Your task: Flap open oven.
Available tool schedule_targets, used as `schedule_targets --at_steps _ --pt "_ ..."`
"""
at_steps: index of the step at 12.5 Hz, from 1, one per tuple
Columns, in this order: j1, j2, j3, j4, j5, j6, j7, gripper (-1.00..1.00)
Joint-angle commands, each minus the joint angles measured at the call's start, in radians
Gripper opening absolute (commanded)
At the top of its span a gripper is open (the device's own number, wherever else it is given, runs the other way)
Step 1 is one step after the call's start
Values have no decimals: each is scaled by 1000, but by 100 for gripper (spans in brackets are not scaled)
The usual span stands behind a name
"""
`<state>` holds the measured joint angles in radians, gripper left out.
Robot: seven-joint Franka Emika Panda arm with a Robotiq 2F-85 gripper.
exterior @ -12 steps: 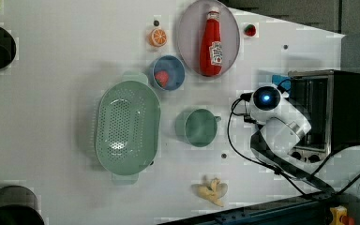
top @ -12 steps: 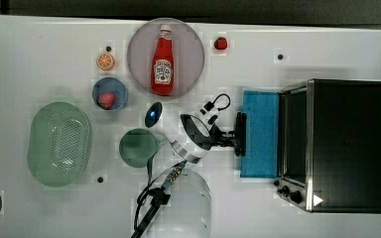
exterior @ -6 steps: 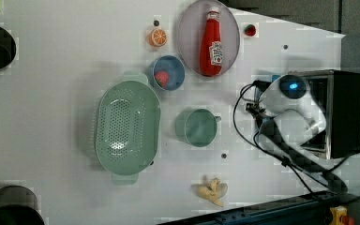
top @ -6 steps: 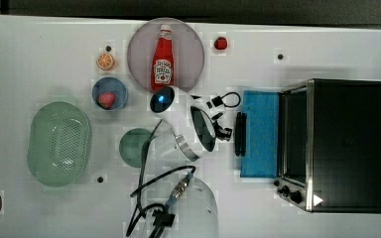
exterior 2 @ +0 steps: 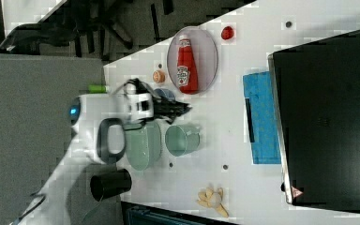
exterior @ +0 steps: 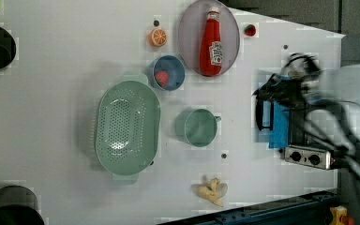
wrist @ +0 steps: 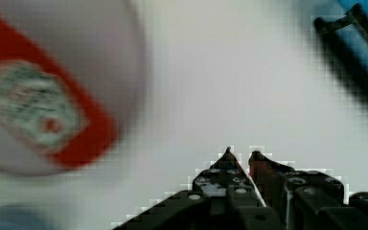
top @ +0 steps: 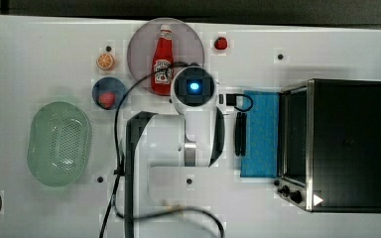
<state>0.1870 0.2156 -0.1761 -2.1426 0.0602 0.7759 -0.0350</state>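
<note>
the oven (top: 347, 144) is placed at the top view's right side of the table (top: 39, 54), with its knobs (top: 290, 192) at the lower front corner. its blue glass door (top: 260, 134) is seen folded flat onto the table, extending toward the top view's left, so the flap is judged to be already open. the dark bar handle (top: 240, 134) lies along the door's free edge; its long axis runs parallel to the oven front, from top to bottom in the top view.

the pincer (wrist: 239, 154) is shown in the wrist view with its two tips nearly together and nothing between them; it is almost closed and empty. it hangs over bare table, between the plate (wrist: 100, 52) carrying the ketchup bottle (wrist: 43, 115) and the handle (wrist: 350, 48). in the right view the pincer (exterior 2: 180, 110) points toward the oven (exterior 2: 328, 117) but is well apart from it.

the handle is therefore located to the top view's right of the arm (top: 194, 119), which is the direction any further contact would require. no grip on the handle is present.
</note>
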Motion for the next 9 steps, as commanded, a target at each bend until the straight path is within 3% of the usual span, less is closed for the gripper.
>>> schedule_targets --at_steps 1,6,9 --pt "-12 -105 -11 61 52 -63 47 -65" --pt "-13 -252 -20 218 41 -422 124 -65" --pt "-14 -290 -18 313 -38 -632 179 -65"
